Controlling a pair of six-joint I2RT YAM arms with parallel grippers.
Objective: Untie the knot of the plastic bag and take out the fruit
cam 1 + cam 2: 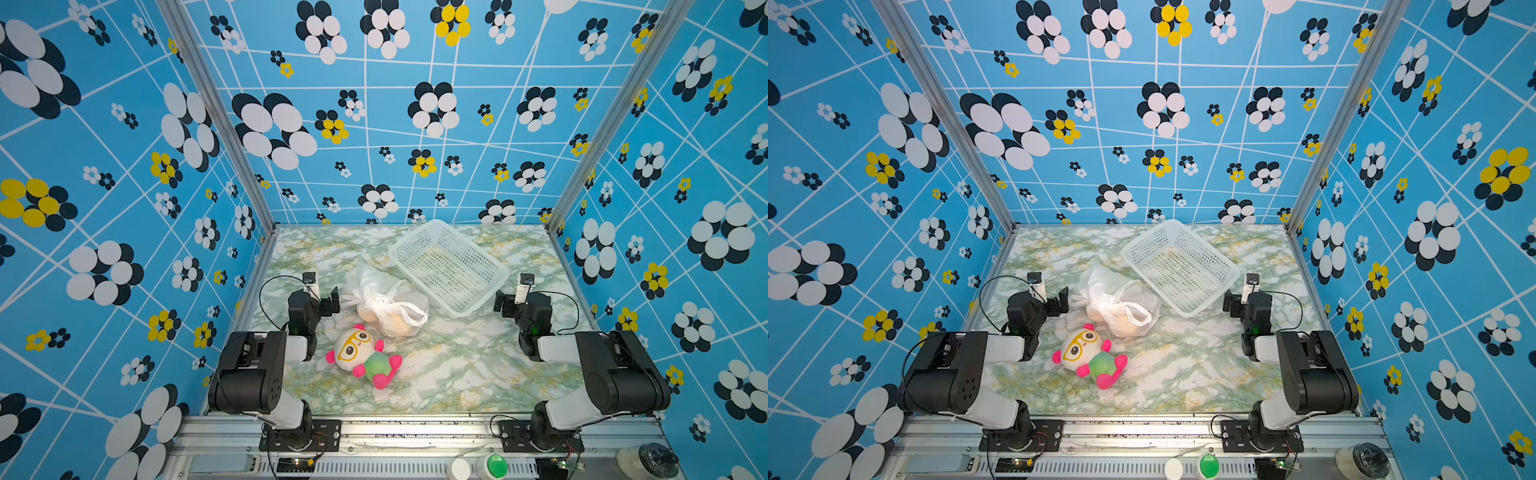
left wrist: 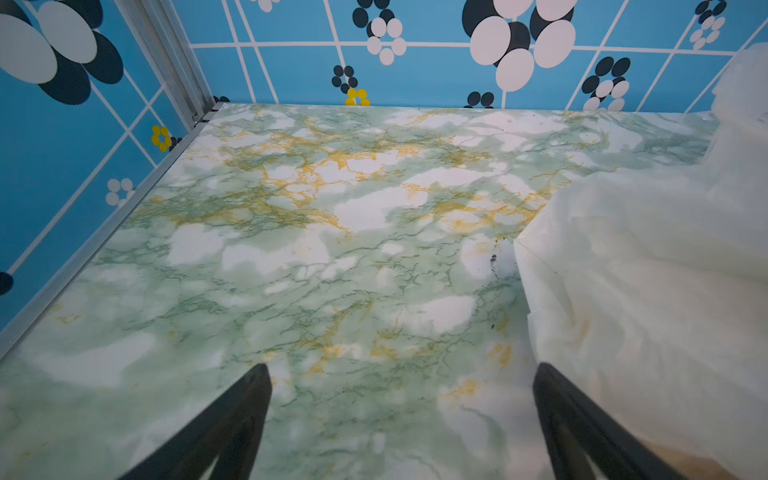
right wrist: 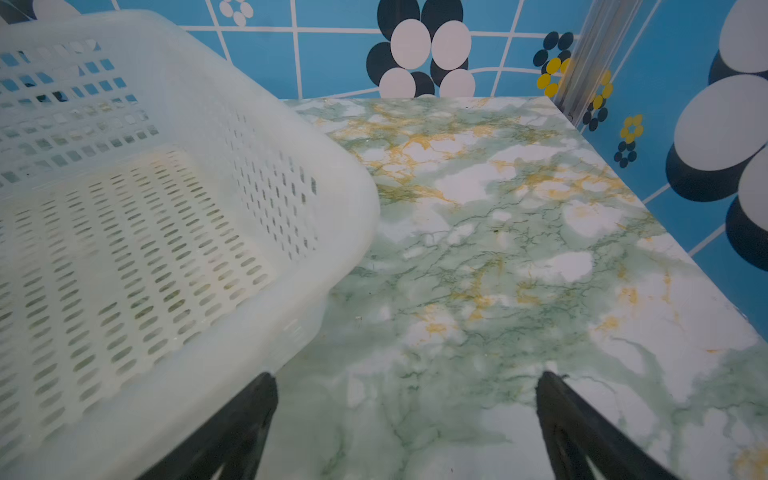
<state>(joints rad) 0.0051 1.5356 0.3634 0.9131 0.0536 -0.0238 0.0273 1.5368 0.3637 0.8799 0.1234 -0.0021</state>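
Observation:
The plastic bag, thin and translucent white, lies bunched on the marble table behind the doll. Its knot is a small twist where the two loop handles meet. Orange fruit shows dimly through the plastic; the rest is hidden. My left gripper stands open just left of the bag, with only tabletop between its fingers. My right gripper is open and empty, to the right of the basket's near corner.
A white perforated basket stands empty behind the bag, turned at an angle. A plush doll with yellow glasses lies in front of the bag. Patterned walls close three sides.

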